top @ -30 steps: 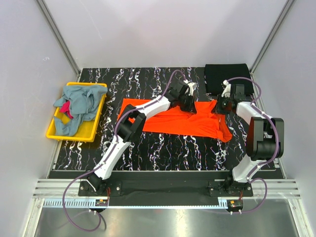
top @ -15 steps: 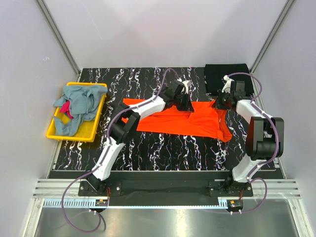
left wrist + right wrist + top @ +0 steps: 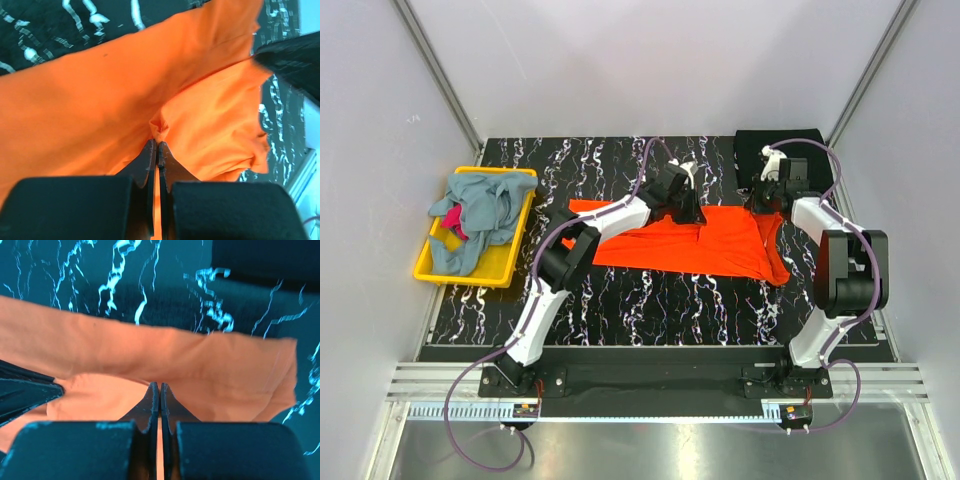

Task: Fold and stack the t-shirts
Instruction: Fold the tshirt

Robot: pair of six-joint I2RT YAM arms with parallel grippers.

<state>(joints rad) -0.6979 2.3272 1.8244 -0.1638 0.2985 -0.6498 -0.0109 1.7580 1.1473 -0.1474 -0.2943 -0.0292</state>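
A bright orange t-shirt (image 3: 660, 250) lies spread across the middle of the black marbled table. My left gripper (image 3: 692, 208) is over its middle, shut on a pinch of orange cloth (image 3: 158, 131). To the right, my right gripper (image 3: 766, 200) is shut on the same shirt's far right edge (image 3: 150, 352). Behind the right gripper, a black t-shirt (image 3: 802, 146) lies folded at the back right corner. Grey-blue t-shirts (image 3: 485, 205) and a magenta one (image 3: 453, 222) are heaped in the bin on the left.
A yellow plastic bin (image 3: 425, 270) stands at the table's left edge. The bare marbled tabletop (image 3: 650, 310) runs between the orange shirt and the arm bases. Grey walls close in on the left, right and back.
Both grippers have moved toward the back of the table, the left one also leftward, drawing the orange shirt's far right part with them. The right gripper's jaws closed fully.
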